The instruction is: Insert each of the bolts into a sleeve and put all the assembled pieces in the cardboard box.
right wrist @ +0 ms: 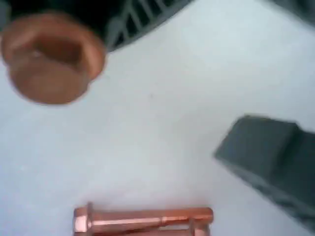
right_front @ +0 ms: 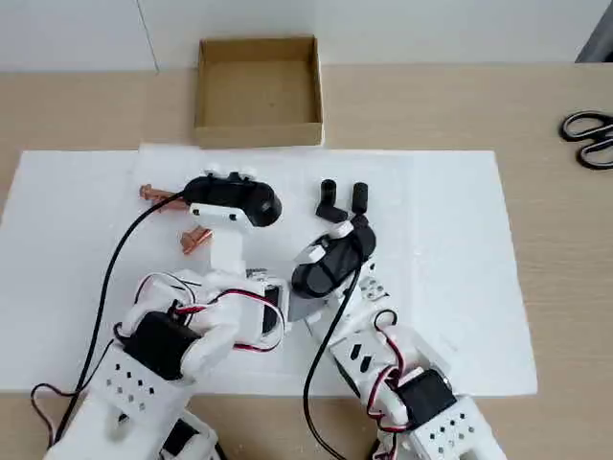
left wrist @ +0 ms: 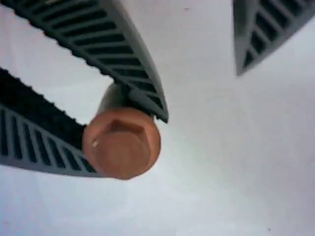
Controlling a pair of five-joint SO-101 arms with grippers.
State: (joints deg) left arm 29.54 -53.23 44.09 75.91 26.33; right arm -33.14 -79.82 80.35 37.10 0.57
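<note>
Left hand [left wrist: 127,138] clenched on a copper bolt [left wrist: 118,147], pinched between two ribbed fingers [left wrist: 123,64]. The hex head faces the wrist camera and the shank runs away from it. The black sleeves [right_front: 361,196] stand on the white sheet [right_front: 460,287], to the right of this hand and just beyond the right hand [right_front: 335,240], which is nearer to them. The right hand is open. The cardboard box [right_front: 259,129] sits on the tabletop at the far side.

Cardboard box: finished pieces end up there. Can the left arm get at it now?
Probably yes: the cardboard box sits open-topped beside the white sheet, with nothing on or around it; whether the arm stretches that far is unsure.
</note>
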